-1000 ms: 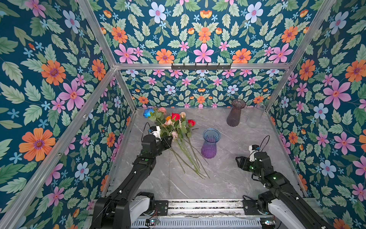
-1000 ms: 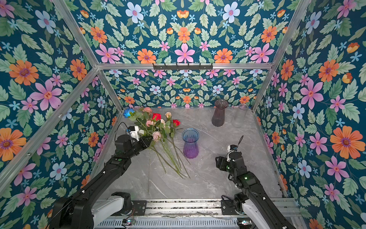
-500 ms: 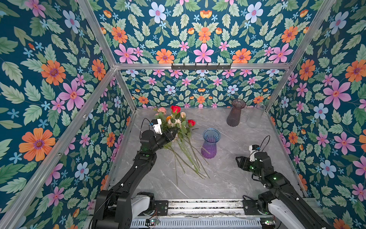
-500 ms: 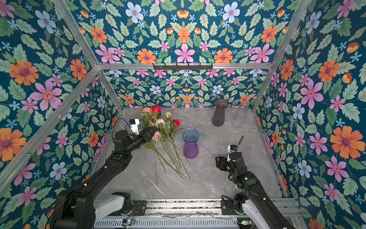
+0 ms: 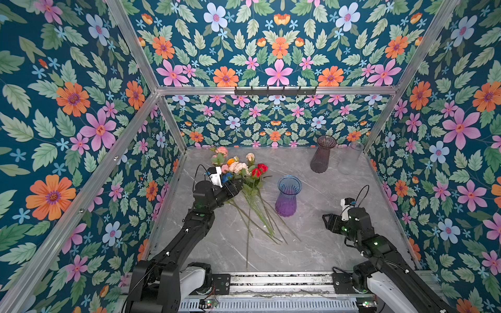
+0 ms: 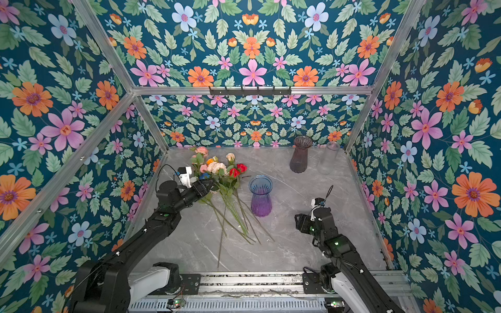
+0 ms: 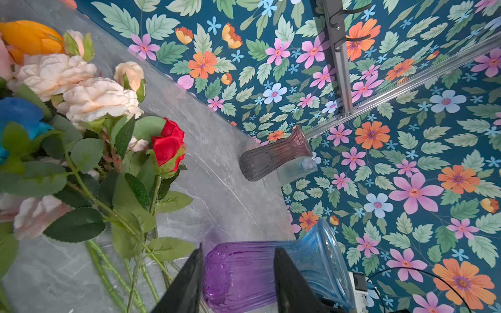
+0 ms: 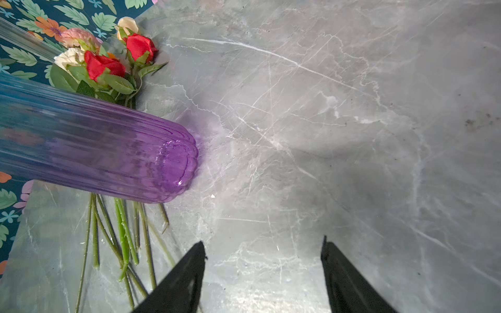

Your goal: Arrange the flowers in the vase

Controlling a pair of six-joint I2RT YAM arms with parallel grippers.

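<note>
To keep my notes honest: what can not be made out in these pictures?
- Both top views: left hand tips lost among the flowers and leaves.
- Right wrist view: purple vase mouth cut off by the edge.
- Left wrist view: clear vase partly behind dark vase.

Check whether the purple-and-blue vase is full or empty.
Empty. The vase stands upright with nothing in its mouth; the flowers lie on the table beside it.

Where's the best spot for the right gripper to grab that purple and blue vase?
Probably the narrow neck of the purple and blue vase, under the flared rim, coming level from the side of the right gripper: it stands upright and the flowers crowd its other side.
</note>
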